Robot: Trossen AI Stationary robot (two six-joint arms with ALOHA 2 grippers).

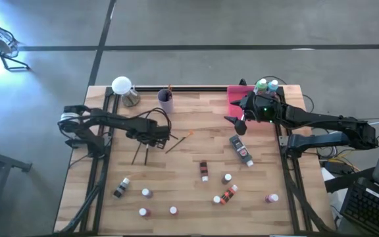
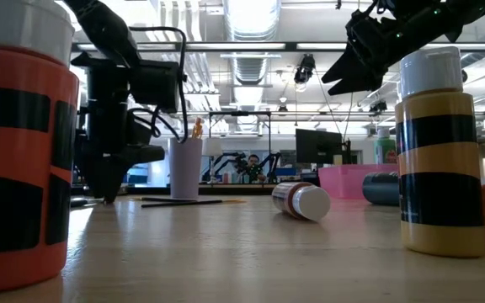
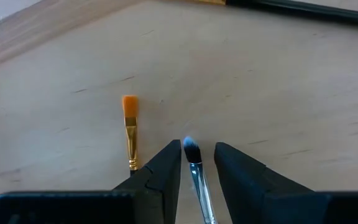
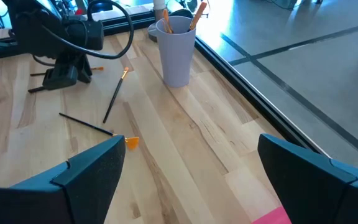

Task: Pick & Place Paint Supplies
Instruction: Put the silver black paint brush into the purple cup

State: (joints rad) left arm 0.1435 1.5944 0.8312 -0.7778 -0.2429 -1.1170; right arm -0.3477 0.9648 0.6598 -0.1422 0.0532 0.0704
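The wooden tabletop (image 1: 189, 171) is seen whole only from above; in the low view only its sides are hidden behind 2 close bottles, an orange-and-black one (image 2: 19, 143) cut off at the frame edge and a yellow-and-black one (image 2: 440, 151). The pink tray (image 1: 237, 99) at the far right is largely covered by the right arm; 2 bottle caps show beyond it, their bodies partly hidden. The right gripper (image 1: 241, 122) hangs above the tabletop just beside the tray, its fingers (image 4: 86, 174) spread wide and empty, as the right wrist view shows. That view also shows brush handles standing in the lilac cup (image 4: 178, 50). The left gripper (image 1: 151, 137) is down at the tabletop near the cup; the high view hides what lies under it. The left wrist view shows its fingers (image 3: 163, 177) narrowly parted with a pale-tipped brush (image 3: 194, 165) lying between them, whether touched cannot be told, and an orange-tipped brush (image 3: 130, 127) just beside it. About 10 small bottles lie scattered along the near half; their colours are hard to make out. A dark tube (image 1: 240, 149) lies right of centre
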